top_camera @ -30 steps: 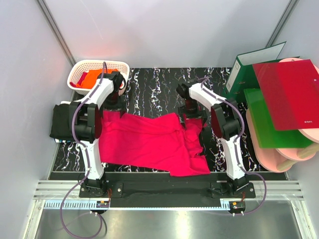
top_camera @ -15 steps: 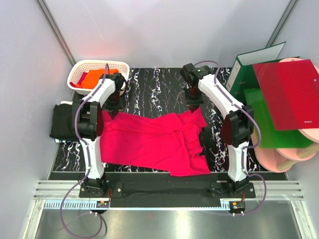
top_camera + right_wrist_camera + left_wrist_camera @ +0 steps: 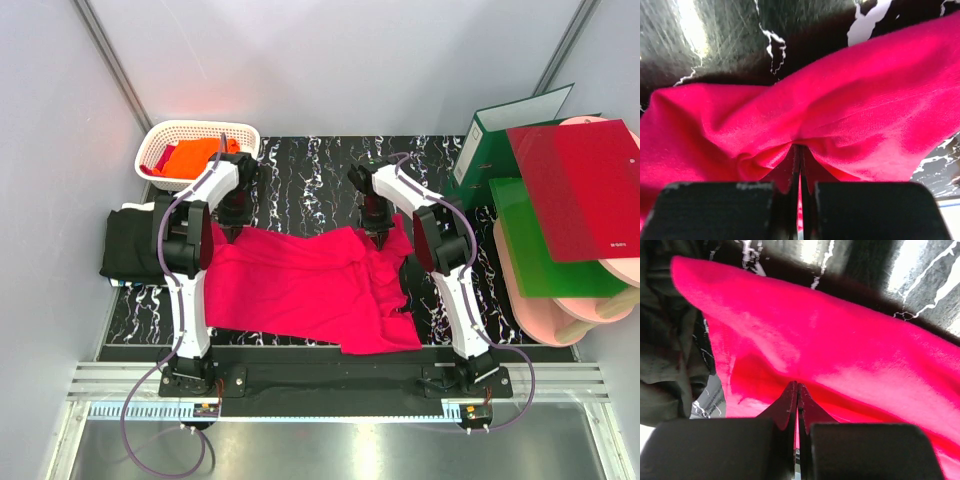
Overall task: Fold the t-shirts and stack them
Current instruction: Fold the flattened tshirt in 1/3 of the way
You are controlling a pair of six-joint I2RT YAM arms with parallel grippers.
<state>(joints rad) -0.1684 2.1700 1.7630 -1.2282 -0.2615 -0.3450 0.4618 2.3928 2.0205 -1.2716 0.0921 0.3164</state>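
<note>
Left gripper (image 3: 233, 218) and right gripper (image 3: 378, 232), as I held them over the far edge of the crimson-pink t-shirt (image 3: 300, 285). My left jaws were pressed together over the shirt's far left corner. In the left wrist view the two dark fingers (image 3: 786, 402) met at a point with the pink cloth beneath them. My right jaws were likewise closed, on the far right part of the same edge, and in the right wrist view the fabric puckered into folds where it entered the tips.

The crimson-pink t-shirt lay spread across the middle of the black marbled table (image 3: 310, 165) between my two arms. Its near right portion was rumpled and doubled over itself. The far edge ran between my two grippers and cast a dark shadow on the table beyond it.

The black t-shirt (image 3: 125, 245) lay at the table's left edge, just beside the pink one. It also showed as dark cloth at the left of the left wrist view. The orange t-shirt (image 3: 195, 152) sat in the white lattice basket (image 3: 200, 127) at the far left corner.

To the right of the table stood a green binder (image 3: 495, 130), with a red folder (image 3: 580, 190) overlapping a green folder (image 3: 535, 250).
</note>
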